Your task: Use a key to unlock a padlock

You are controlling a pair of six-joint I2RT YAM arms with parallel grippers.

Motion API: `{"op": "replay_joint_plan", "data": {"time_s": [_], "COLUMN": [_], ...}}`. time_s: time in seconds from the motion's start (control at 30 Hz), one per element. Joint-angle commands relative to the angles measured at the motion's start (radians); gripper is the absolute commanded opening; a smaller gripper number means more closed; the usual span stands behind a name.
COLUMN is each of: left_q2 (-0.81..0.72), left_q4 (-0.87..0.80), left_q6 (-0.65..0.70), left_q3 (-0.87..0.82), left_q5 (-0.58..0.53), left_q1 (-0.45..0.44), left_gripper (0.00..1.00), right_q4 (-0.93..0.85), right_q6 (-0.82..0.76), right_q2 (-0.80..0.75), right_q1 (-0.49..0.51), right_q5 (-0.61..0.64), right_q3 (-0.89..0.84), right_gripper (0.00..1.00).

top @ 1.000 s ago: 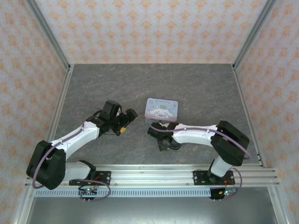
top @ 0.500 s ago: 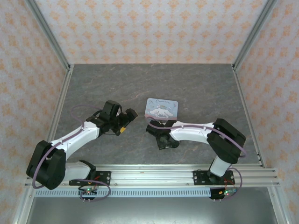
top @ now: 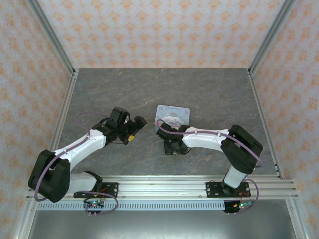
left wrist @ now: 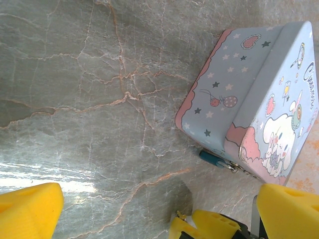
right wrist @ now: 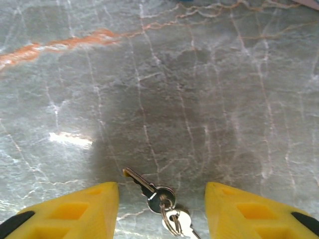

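The teal-blue padlock (left wrist: 212, 159) lies on the table against the lower corner of the cartoon-printed tin (left wrist: 254, 99), its thin shackle pointing right. My left gripper (left wrist: 159, 204) is open and empty, hovering short of the padlock; from above, the left gripper (top: 135, 129) sits left of the tin (top: 172, 115). The key (right wrist: 144, 183) lies flat on the table with a second key (right wrist: 182, 222) on one ring. My right gripper (right wrist: 162, 201) is open, a yellow finger on either side of the key and neither touching it. From above, the right gripper (top: 171, 145) is just below the tin.
The grey marble table (top: 209, 89) is walled by patterned panels and metal posts, with a rail along its near edge (top: 164, 186). One right-arm fingertip (left wrist: 212, 226) pokes into the left wrist view below the padlock. Both arms stand close together near the tin.
The right arm has swung left and up toward the tin, and its jaws have narrowed a little around the key. The left arm has not moved.
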Motion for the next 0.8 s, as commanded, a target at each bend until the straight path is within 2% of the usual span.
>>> {"op": "replay_joint_plan", "data": {"time_s": [0.0,0.5,0.77], "left_q2": [0.007,0.022,0.028], "left_q4": [-0.018,-0.013,-0.011], "left_q6": [0.011,0.012,0.013], "left_q3": [0.024,0.036,0.038], "left_q5": [-0.018,-0.015,-0.016], "left_q1": [-0.006,-0.005,-0.006], "left_gripper": [1.00,1.00,1.00], "right_q4": [0.026,0.004,-0.044], "right_q6": [0.016,0.010,-0.031], "right_q2": [0.016,-0.043,-0.031], "right_q1": [-0.004,-0.004,-0.004], "right_q5": [-0.001,-0.011,-0.029], "right_q3": [-0.023,-0.090,-0.064], "right_gripper": [0.48,0.46,0.42]}}
